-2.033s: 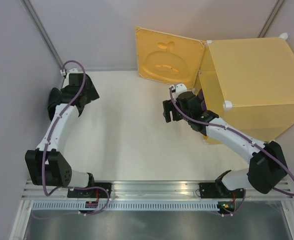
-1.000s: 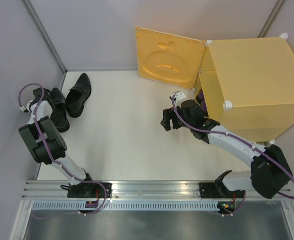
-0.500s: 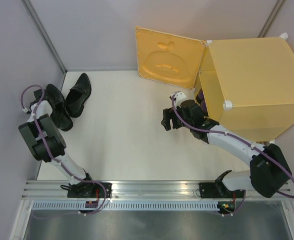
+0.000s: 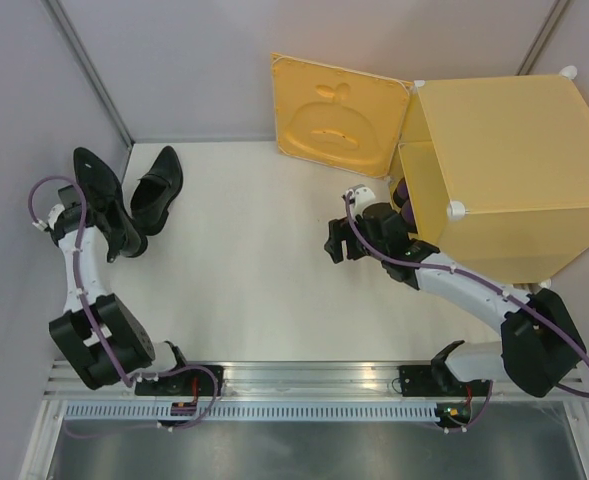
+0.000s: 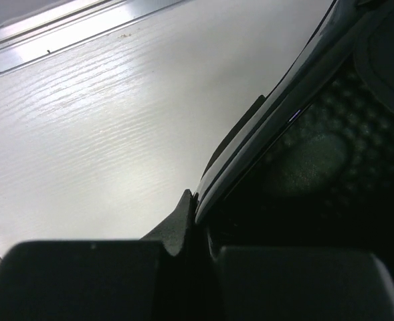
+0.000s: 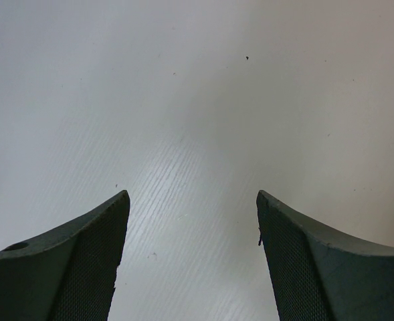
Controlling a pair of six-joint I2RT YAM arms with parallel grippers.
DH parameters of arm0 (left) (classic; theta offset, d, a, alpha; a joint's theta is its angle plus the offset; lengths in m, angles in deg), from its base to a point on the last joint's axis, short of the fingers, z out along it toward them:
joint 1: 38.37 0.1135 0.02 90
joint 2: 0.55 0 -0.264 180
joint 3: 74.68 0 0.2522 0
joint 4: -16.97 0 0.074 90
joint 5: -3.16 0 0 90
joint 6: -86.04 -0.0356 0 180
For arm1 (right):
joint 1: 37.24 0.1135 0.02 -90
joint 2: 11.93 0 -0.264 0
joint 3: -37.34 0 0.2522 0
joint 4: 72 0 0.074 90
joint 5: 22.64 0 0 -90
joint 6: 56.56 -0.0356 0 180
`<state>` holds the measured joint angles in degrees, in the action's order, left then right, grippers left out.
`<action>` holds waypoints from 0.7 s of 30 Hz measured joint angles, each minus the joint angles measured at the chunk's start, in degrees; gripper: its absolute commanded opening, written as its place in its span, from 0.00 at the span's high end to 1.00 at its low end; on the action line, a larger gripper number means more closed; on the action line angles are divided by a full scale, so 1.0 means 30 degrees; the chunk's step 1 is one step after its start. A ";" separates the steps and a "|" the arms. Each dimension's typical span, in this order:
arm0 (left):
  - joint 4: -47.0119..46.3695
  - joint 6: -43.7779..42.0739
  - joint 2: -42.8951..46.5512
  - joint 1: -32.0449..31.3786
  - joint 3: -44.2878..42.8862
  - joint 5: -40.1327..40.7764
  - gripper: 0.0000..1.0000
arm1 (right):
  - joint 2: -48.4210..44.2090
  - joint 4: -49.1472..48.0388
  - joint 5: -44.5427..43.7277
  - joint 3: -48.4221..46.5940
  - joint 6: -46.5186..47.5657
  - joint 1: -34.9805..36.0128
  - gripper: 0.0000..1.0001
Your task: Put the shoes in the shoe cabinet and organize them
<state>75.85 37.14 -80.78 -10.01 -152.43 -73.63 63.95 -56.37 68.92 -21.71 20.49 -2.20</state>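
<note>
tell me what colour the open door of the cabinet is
Yellow-orange; the hinged square plastic door shows best in the top external view.

At the far left of the surface (image 4: 244,260), the left hand (image 4: 96,222) is clamped on one black shoe (image 4: 86,170), whose pointed tip shows against the left wall. The second black shoe (image 4: 157,188) lies just beside it on the surface. The right hand (image 4: 336,240), fingers apart, hovers over bare surface just left of the yellow shoe cabinet (image 4: 504,160). The cabinet's door (image 4: 339,110) stands swung wide, embossed side showing, and a sliver of purple shoe (image 4: 402,192) shows in the opening
</note>
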 measured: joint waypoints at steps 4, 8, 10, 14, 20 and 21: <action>0.0109 -0.0044 0.2441 -0.0634 0.0000 -0.0109 0.98 | -0.0342 -0.0007 -0.0117 0.0022 -0.0117 0.0000 0.20; 0.0372 -0.0729 0.4138 -0.3249 -0.0248 0.0197 0.98 | -0.1107 -0.0073 -0.0423 0.0175 -0.0146 0.0000 0.19; 0.0452 -0.1202 0.4371 -0.5348 -0.0554 0.0452 0.98 | -0.1486 -0.0087 -0.0561 0.0270 -0.0197 0.0000 0.19; 0.0525 -0.2084 0.4124 -1.0229 -0.1209 0.0415 0.98 | -0.2215 -0.0255 -0.0984 0.0430 -0.0262 0.0000 0.18; 0.0597 -0.3016 0.0568 -1.6189 -0.3308 0.0211 0.98 | -0.3825 0.0022 -0.1384 0.0525 -0.0262 0.0000 0.18; 0.0634 -0.3147 -0.0386 -1.7027 -0.3840 0.0182 0.98 | -0.4248 0.0240 -0.1486 0.0525 -0.0262 0.0000 0.18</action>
<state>77.75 27.70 -81.94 -61.09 -163.95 -73.08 51.21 -55.65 64.46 -20.14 19.71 -2.20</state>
